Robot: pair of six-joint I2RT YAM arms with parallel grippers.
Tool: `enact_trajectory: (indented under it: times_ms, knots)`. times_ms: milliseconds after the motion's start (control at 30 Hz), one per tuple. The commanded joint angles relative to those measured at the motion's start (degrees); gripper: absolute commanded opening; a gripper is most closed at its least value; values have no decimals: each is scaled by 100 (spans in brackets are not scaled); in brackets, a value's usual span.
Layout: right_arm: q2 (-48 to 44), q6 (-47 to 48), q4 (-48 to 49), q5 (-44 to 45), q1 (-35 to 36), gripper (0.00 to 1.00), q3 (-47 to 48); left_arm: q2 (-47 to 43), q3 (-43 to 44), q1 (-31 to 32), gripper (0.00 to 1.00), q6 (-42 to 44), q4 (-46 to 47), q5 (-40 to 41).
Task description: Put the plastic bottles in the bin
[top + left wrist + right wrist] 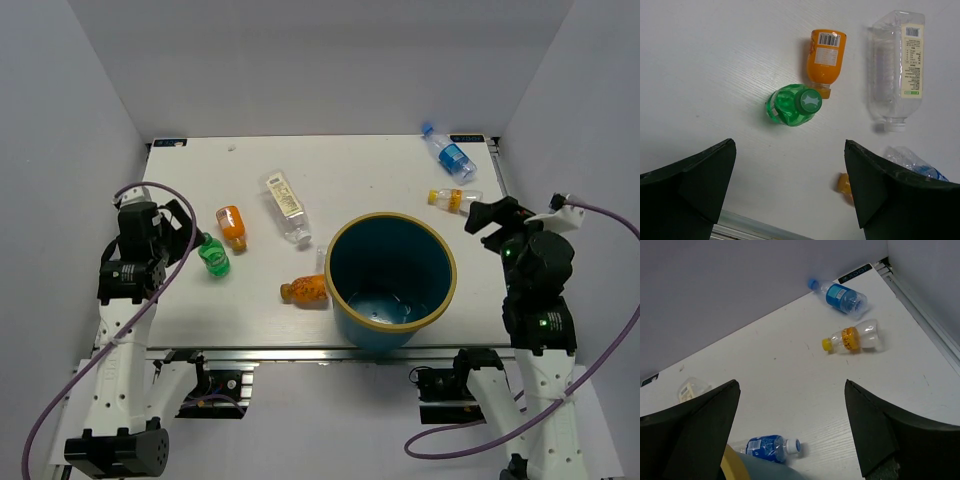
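The dark teal bin (437, 296) with a tan rim stands at the front centre-right. A green bottle (213, 257), an orange bottle (232, 226) and a clear square cream-labelled bottle (285, 206) lie left of it. A second orange bottle (305, 291) lies against the bin's left side. A blue-labelled bottle (447, 155) and a yellow-capped bottle (455, 199) lie at the back right. My left gripper (195, 236) is open and empty just left of the green bottle (795, 105). My right gripper (487, 217) is open and empty near the yellow-capped bottle (852, 338).
Another small blue-labelled bottle with a white cap (767, 447) lies behind the bin's rim (735, 462); it also shows crumpled in the left wrist view (910, 161). Grey walls enclose the table on three sides. The table's front edge (750, 227) is close under my left gripper.
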State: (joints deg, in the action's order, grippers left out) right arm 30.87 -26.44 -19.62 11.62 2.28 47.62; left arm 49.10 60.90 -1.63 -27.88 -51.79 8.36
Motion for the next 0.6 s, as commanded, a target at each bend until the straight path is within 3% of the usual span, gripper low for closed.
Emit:
enact_trajectory:
  times_ms: [0,200,300,567]
  knots:
    - [261,182,-148,-309,0,89,371,-85,-245,31,98,-33,230,-151]
    - [-300,508,615,-1379,0,89,-691,187,-369,31,98,-236,161,-327]
    - [-398,499,565,-1242,0,89,-982,319,-404,31,98,-349,169,173]
    - [208,709,63,-846,0,89,-868,855,-448,66,98,-525,485,315]
